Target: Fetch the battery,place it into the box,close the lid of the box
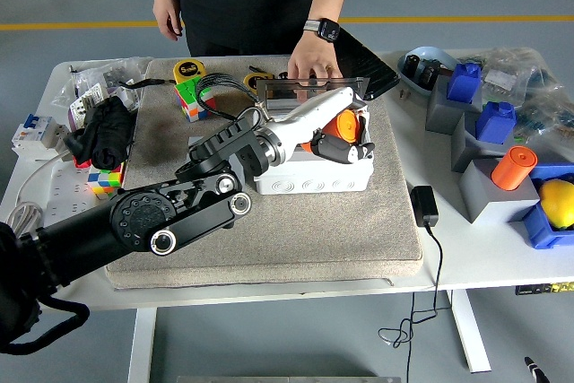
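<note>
The left hand has its fingers wrapped around the orange battery, holding it right over the open top of the white box on the mat. A person's hand at the far side rests on the box's raised clear lid, near the middle of the surface.

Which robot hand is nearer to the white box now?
Left. The left hand is over the white box, its fingers holding the orange battery. The right hand is out of view.
</note>
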